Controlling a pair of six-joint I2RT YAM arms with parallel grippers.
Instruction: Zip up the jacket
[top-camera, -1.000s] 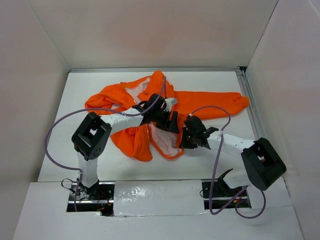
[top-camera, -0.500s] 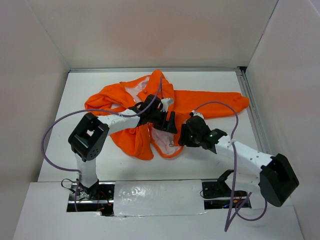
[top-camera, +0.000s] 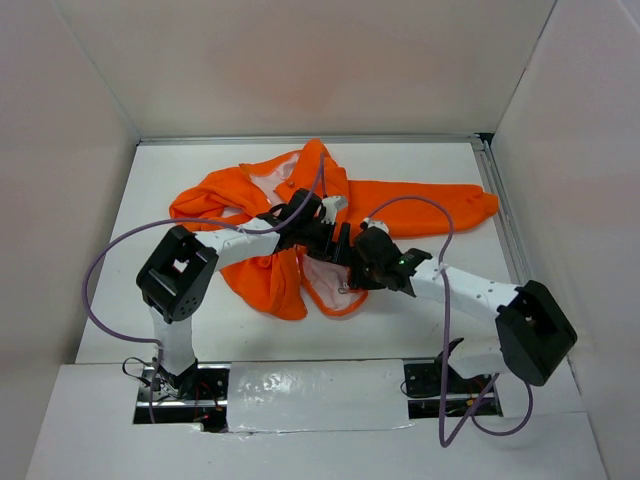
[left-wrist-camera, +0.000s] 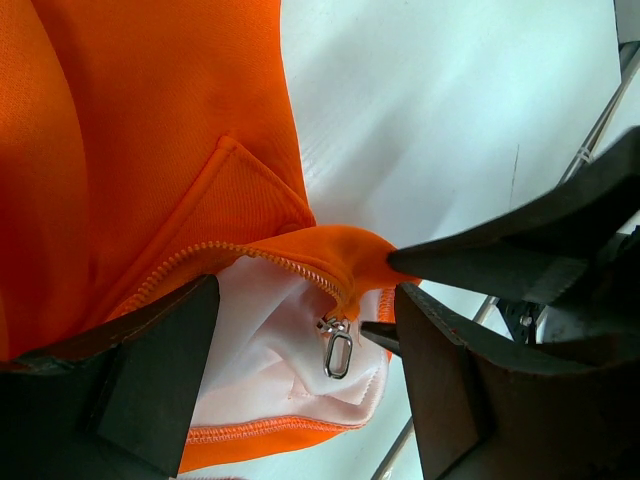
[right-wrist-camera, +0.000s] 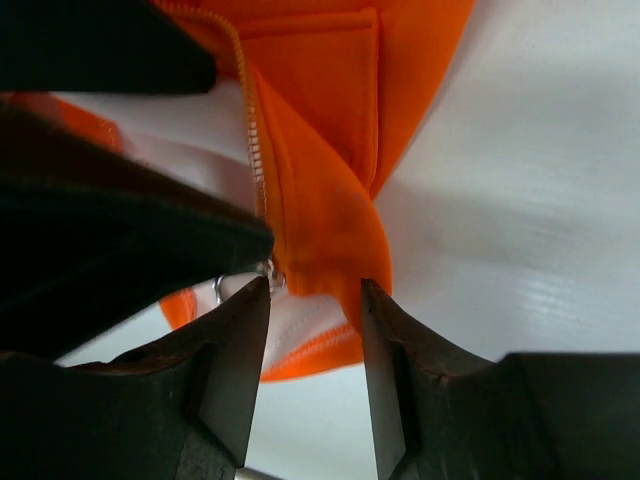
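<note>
White worktop (top-camera: 440, 170): bright orange soft fabric jacket (top-camera: 410, 210) crumpled at centre, unzipped, pale lining showing. Black left fingers (left-wrist-camera: 150, 370) spread wide above front edge, holding nothing. Black right fingers (right-wrist-camera: 230, 380) narrow, part open around orange fold beside small silver zipper pull (left-wrist-camera: 338, 352). Step, by judgement: securing zipper base. Next move likely calls for fine closing on pull, with other front edge aligned.

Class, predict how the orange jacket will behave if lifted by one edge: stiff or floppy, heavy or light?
Probably floppy: the jacket lies crumpled in soft folds. Likely light: its fabric looks thin along the zipper.
</note>
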